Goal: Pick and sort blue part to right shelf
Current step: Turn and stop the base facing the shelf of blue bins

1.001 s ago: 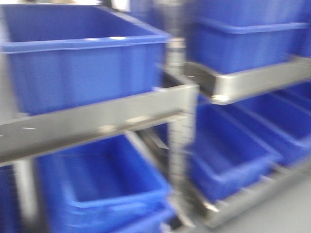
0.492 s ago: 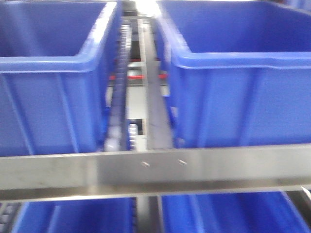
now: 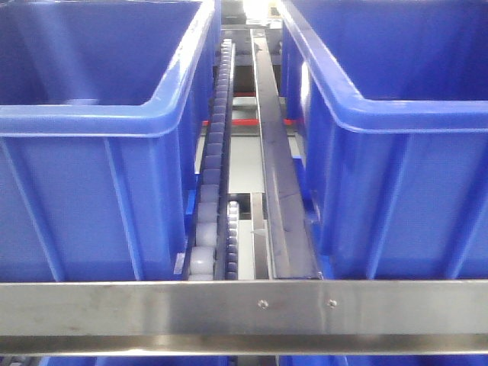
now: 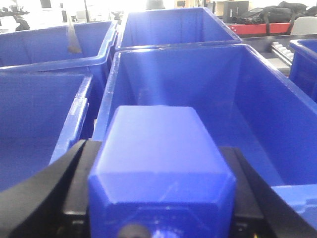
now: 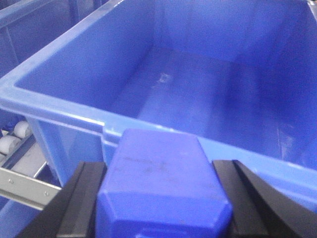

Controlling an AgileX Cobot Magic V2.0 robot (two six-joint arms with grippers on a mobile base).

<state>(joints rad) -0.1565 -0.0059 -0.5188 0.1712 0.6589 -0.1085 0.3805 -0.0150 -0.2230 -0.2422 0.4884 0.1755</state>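
In the left wrist view my left gripper [image 4: 158,171] is shut on a blue part [image 4: 156,141], a smooth block with bevelled edges. It holds the part above the near end of a deep blue bin [image 4: 257,114]. In the right wrist view my right gripper [image 5: 161,191] is shut on a second blue part [image 5: 159,163] of the same kind. That part sits just in front of the near rim of another blue bin [image 5: 59,106], whose inside holds nothing. Neither gripper shows in the front view.
The front view shows two blue bins, left [image 3: 91,122] and right [image 3: 396,114], on a shelf behind a steel crossbar [image 3: 244,309]. A roller track [image 3: 215,168] and a metal rail [image 3: 276,175] run between them. More blue bins [image 4: 44,44] stand behind in the left wrist view.
The front view has swung from an oblique look at two racks to a close, head-on look at two bins. The gap between the bins has shifted slightly right and the picture has sharpened.
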